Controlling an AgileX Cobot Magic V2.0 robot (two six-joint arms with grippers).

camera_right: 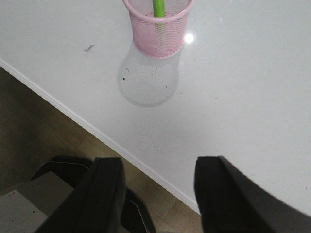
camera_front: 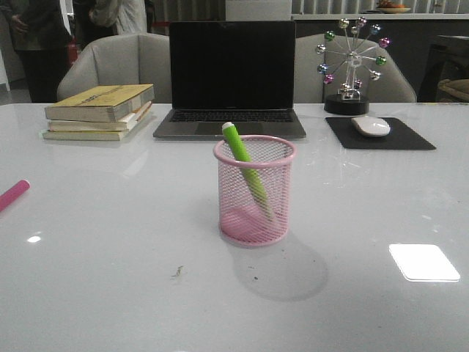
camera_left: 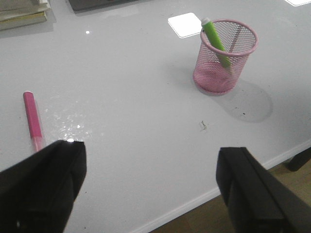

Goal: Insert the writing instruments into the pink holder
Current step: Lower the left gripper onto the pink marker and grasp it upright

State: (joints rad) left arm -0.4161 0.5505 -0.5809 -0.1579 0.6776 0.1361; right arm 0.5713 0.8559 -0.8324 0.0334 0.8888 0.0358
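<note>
The pink holder [camera_front: 254, 192] stands upright on the white table [camera_front: 110, 279], in front of the closed-screen-dark laptop [camera_front: 231, 81]. Inside it the lime green marker [camera_front: 247, 170] leans at a tilt, its white-capped upper end resting against the holder's rim on the laptop side and sticking out above it, its lower end down near the base.

The pink-red marker [camera_front: 13, 195] lies flat on the table well to the left of the holder, only partly in the front view. In the left wrist view it lies close to the left gripper [camera_left: 150, 189], just beyond one of its fingers [camera_left: 46, 184]; nothing touches it.

The left gripper's 2 fingers are spread wide apart with nothing between them. The right gripper [camera_right: 158, 194] hangs over the table's near edge, on the side of the holder away from the laptop, its 2 fingers [camera_right: 99, 199] also parted and empty.

Left of the laptop sits a stack of books [camera_front: 99, 111]; right of it are a mouse [camera_front: 371, 126] on a black pad [camera_front: 379, 135] and a small ferris-wheel ornament [camera_front: 352, 66].
</note>
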